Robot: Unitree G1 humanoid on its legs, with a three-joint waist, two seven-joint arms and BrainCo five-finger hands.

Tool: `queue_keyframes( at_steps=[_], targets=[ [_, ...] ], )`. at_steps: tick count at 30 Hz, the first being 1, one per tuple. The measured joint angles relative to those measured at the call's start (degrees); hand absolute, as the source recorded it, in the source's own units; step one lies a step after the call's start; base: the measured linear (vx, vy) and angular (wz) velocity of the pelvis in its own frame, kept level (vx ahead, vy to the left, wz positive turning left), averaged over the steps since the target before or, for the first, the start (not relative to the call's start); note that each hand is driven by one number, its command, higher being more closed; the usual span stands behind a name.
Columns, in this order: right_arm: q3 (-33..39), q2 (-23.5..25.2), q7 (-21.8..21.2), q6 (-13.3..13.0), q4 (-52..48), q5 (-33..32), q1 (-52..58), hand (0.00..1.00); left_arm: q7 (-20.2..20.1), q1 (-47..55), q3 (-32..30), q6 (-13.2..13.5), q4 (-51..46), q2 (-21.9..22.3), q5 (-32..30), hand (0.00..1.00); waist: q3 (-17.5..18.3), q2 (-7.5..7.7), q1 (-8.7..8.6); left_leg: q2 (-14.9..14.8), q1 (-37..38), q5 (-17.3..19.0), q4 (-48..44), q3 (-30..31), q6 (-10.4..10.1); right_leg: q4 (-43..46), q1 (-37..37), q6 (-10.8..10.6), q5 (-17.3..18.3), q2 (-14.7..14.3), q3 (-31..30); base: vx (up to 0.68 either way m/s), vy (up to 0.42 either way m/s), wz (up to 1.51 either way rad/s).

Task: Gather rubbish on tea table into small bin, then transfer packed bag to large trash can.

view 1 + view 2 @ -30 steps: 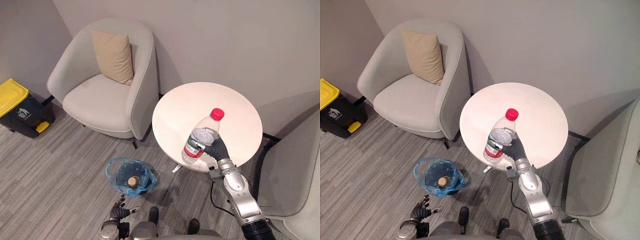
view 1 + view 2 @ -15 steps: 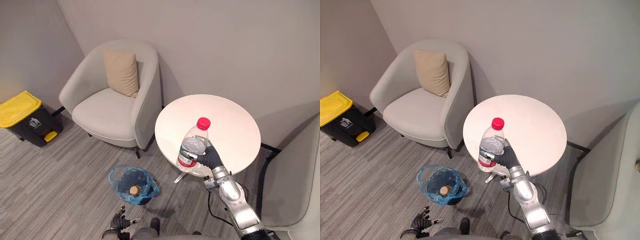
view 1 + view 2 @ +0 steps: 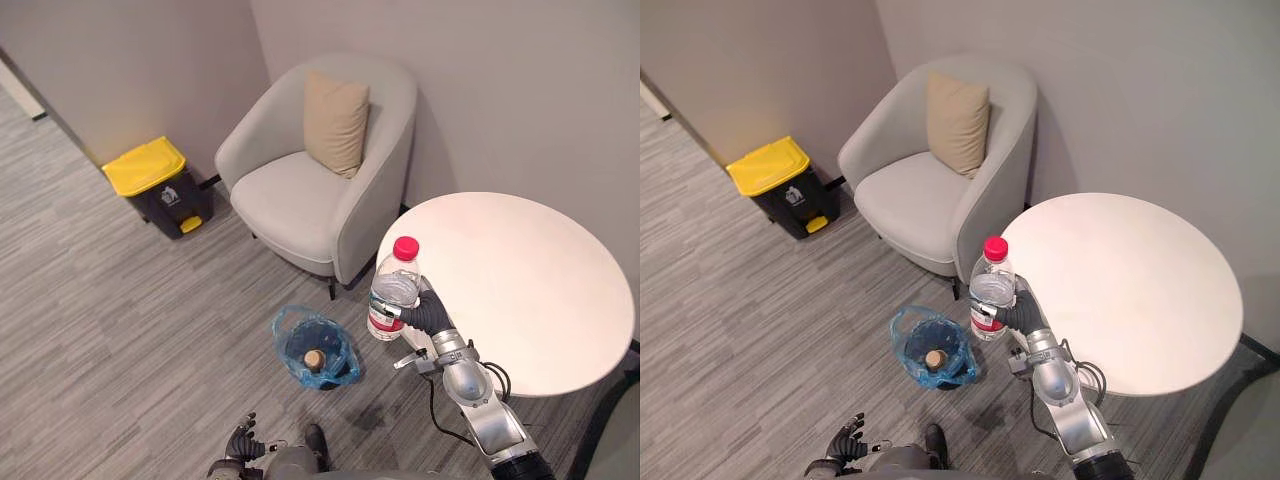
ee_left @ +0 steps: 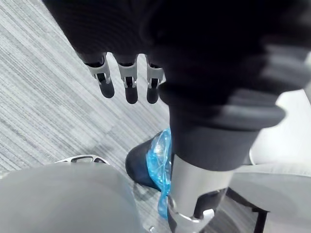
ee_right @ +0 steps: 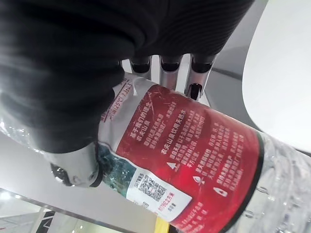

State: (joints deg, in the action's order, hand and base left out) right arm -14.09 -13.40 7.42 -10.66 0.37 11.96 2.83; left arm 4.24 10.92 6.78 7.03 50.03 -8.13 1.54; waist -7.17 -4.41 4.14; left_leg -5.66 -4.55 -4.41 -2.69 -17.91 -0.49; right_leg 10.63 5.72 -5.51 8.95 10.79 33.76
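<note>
Plastic bottle [image 3: 393, 290]: clear, with a red cap and a red label band low on its body. It is held in the air at the near left rim of the tabletop [image 3: 520, 280], its lower half past that rim and over the floor [image 3: 120, 330].
Bottle's axis: long axis close to vertical, cap up and base down, the cap end leaning slightly toward the tabletop.
Right hand [image 3: 425, 312]: fingers and thumb are wrapped round the bottle at the label. The right wrist view has the thumb across one side and the fingers on the other.
Change: a second ago the bottle stood over the front part of the tabletop. Now it is at the left rim, nearer the small bin [image 3: 285, 325]. The grip is the same. The whole view has swung as well, so the furniture sits elsewhere in the picture without having moved.
Small bin: on the floor left of the tabletop, lined with a blue bag, a brown round item [image 3: 314, 359] inside.
Left hand [image 3: 243, 440]: low over the carpet, fingers straight and apart, holding nothing.
Armchair [image 3: 300, 195]: pale grey with a beige cushion [image 3: 335, 122], just beside the tabletop.
Large trash can [image 3: 160, 190]: dark with a yellow lid, by the wall, well apart from the bottle.
</note>
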Motion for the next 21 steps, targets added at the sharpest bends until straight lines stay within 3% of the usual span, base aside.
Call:
queue_keyframes(
  at_steps=[2, 3, 4, 5, 6, 7, 9, 12, 13, 14, 15, 18, 21],
  targets=[
    [-0.1, 1.5, 0.0, 0.1, 1.0, 0.5, -0.3, 1.0, 0.0, 0.0, 0.0, 0.0, 0.0, -1.1, 0.0, 0.0, -0.7, 1.74, -0.07, 1.8, 0.5, 0.9, -0.2, 0.4, 0.8, 3.6, -0.2, -1.3, 1.9, 2.7, 0.5, 0.11, 0.109, 0.27],
    [-0.3, 1.9, 0.0, 0.1, 1.1, 0.9, -0.5, 1.0, 0.0, 0.0, 0.0, 0.0, 0.0, -1.9, 0.0, 0.0, -1.1, 3.26, -0.07, 3.2, 0.7, 2.6, -1.2, 0.7, 1.4, 8.8, -1.3, -2.0, 3.9, 5.8, 0.4, 0.12, 0.121, 0.24],
    [-0.4, 1.8, 0.0, 0.1, 1.1, 1.2, -0.8, 1.0, 0.0, 0.0, 0.0, -0.1, 0.0, -2.1, 0.0, 0.0, -1.3, 3.62, -0.1, 3.8, 0.7, 3.1, -1.7, 1.0, 1.8, 11.1, -2.0, -1.8, 4.2, 7.0, -0.1, 0.1, 0.112, 0.27],
    [-0.3, 1.8, 0.0, 0.3, 1.1, 1.6, -0.9, 1.0, 0.0, 0.0, 0.1, -0.2, 0.0, -2.3, 0.0, 0.0, -1.4, 3.8, -0.36, 4.9, 0.8, 4.0, -2.6, 2.2, 2.1, 16.7, -3.7, -1.3, 4.1, 9.2, -2.3, 0.1, 0.128, 0.38],
    [-0.2, 1.7, 0.0, 0.6, 1.1, 1.7, -0.9, 1.0, 0.1, 0.0, 0.2, -0.2, 0.0, -2.4, 0.0, 0.0, -1.6, 4.07, -0.76, 5.7, 1.2, 5.5, -3.5, 3.8, 3.2, 24.0, -6.7, 1.9, 2.5, 10.4, -8.0, 0.11, 0.143, 0.47],
    [-0.2, 1.6, -0.1, 0.7, 1.2, 1.8, -0.8, 1.0, 0.1, 0.0, 0.2, -0.2, 0.0, -2.2, 0.0, 0.0, -1.7, 3.99, -1.25, 5.7, 1.4, 5.8, -3.9, 4.7, 3.4, 26.5, -8.5, 3.1, 2.6, 10.3, -10.8, 0.15, 0.145, 0.73],
    [-0.6, 2.5, -0.3, 0.8, 1.2, 1.8, -0.6, 1.0, 0.1, 0.1, 0.4, -0.2, 0.0, -2.8, 0.0, 0.0, -1.8, 4.34, -3.31, 5.7, 1.5, 6.9, -4.5, 8.9, 3.3, 27.0, -12.2, 2.7, 7.2, 5.5, -20.5, 0.14, 0.056, 0.88],
    [-0.6, 2.6, -0.4, 0.8, 1.1, 1.8, -0.1, 1.0, 0.0, -0.8, 0.4, -0.2, 0.1, -3.0, 0.0, 0.0, -1.9, 4.56, -3.5, 5.6, 1.9, 6.9, -5.8, 12.4, 2.6, 20.6, -16.1, 2.0, 7.7, 0.4, -26.3, 0.15, -0.015, 0.75],
    [-0.5, 2.6, -0.4, 0.8, 1.1, 1.8, 0.1, 1.0, -0.1, -0.7, 0.4, -0.2, 0.1, -3.1, 0.0, 0.0, -1.9, 4.74, -3.45, 5.7, 1.7, 7.1, -6.5, 13.1, 2.3, 18.3, -15.8, 1.8, 7.1, -0.2, -27.0, 0.15, -0.078, 0.79],
    [-0.3, 2.9, -0.4, 0.8, 1.2, 1.8, 0.4, 1.0, -0.2, -1.0, 0.3, 0.0, 0.0, -3.6, 0.0, 0.0, -1.7, 6.45, -3.28, 6.9, 1.5, 7.8, -8.1, 13.6, 1.3, 11.1, -15.4, 1.8, 0.3, -0.8, -27.7, 0.14, -0.122, 0.8],
    [0.2, 2.7, -0.5, 0.9, 1.3, 1.8, 0.6, 1.0, -0.2, -1.8, 0.2, -0.1, 0.9, -3.8, -0.1, 0.0, -2.0, 5.93, -3.5, 7.0, 1.3, 8.7, -9.5, 15.5, 0.8, 10.3, -14.6, 1.4, -2.7, -0.6, -27.2, 0.14, -0.126, 0.64],
    [0.6, 1.8, -1.4, 0.9, 1.2, 1.8, 1.2, 1.0, -0.2, -1.1, -0.3, 0.2, 1.1, -2.4, -0.1, 0.0, -1.5, 3.59, -3.16, 4.7, -0.1, 8.9, -9.1, 16.3, 0.1, 5.6, -13.7, 2.1, -3.8, -3.0, -25.9, 0.1, -0.106, 0.14],
    [1.3, 1.7, -1.6, 0.9, 1.2, 1.8, 2.2, 1.0, -0.3, -0.9, -0.3, 0.2, 1.2, -2.5, -0.1, 0.0, -1.5, 3.7, -3.33, 3.5, 0.5, 8.3, -7.3, 16.6, -0.8, 2.4, -12.1, 2.7, -5.2, -4.6, -25.1, 0.05, -0.104, 0.01]
  ],
)
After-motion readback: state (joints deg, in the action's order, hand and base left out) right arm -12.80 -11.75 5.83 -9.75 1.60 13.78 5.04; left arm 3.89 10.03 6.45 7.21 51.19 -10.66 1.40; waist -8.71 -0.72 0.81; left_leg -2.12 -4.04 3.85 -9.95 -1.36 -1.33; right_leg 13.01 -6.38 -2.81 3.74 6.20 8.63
